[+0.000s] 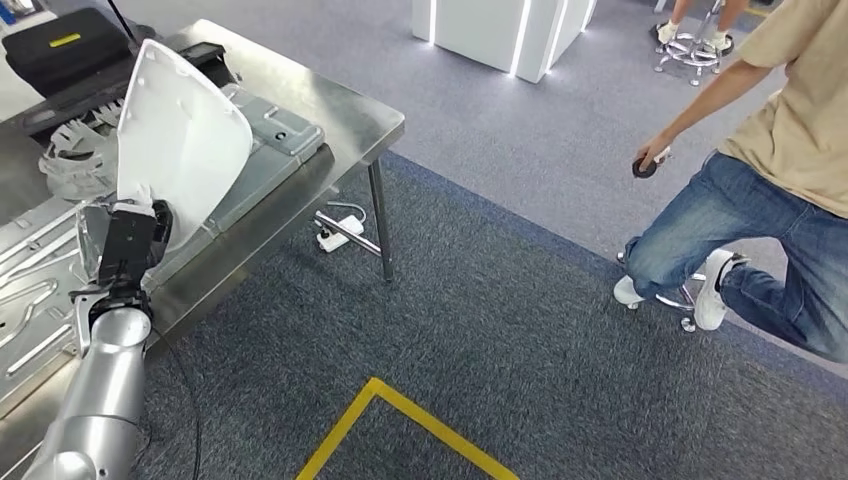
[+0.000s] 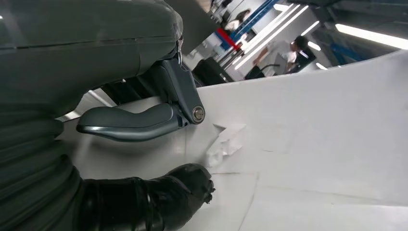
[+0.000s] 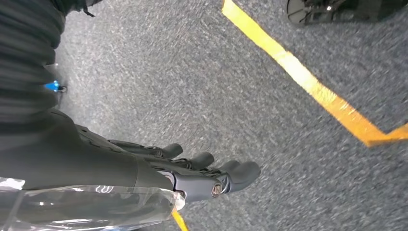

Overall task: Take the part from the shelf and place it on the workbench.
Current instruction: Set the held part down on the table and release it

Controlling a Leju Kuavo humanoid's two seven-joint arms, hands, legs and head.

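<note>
Your left hand (image 1: 128, 245) grips the part (image 1: 180, 135), a large white curved panel, by its lower edge and holds it upright over the workbench (image 1: 345, 115), near the bench's front edge. From the head view you see the part rising above the hand and leaning a little toward the bench's far side, its narrow top near a black case (image 1: 62, 50) at the far left corner. Behind the part lie flat grey metal stampings (image 1: 270, 125), and a pale ribbed piece (image 1: 70, 160) sits just beside its left edge.

The left wrist view gives you what the head view hides: the thumb (image 2: 127, 122) pressed along one face of the white part (image 2: 312, 130) and dark fingers (image 2: 183, 190) curled against it from the other side, so the panel is pinched between them. A small raised clip (image 2: 226, 142) stands on the panel just past the thumb tip. People show in the blurred background there.

The right wrist view shows your right hand (image 3: 192, 168) hanging over grey carpet (image 3: 192, 72), fingers loosely extended side by side, holding nothing, with a yellow floor line (image 3: 308, 84) beyond it.

From the head view you also see a person (image 1: 770, 170) in jeans on a stool at the right, holding a small dark object, and a power strip (image 1: 340, 232) on the floor under the bench's corner. No writing can be read anywhere.
</note>
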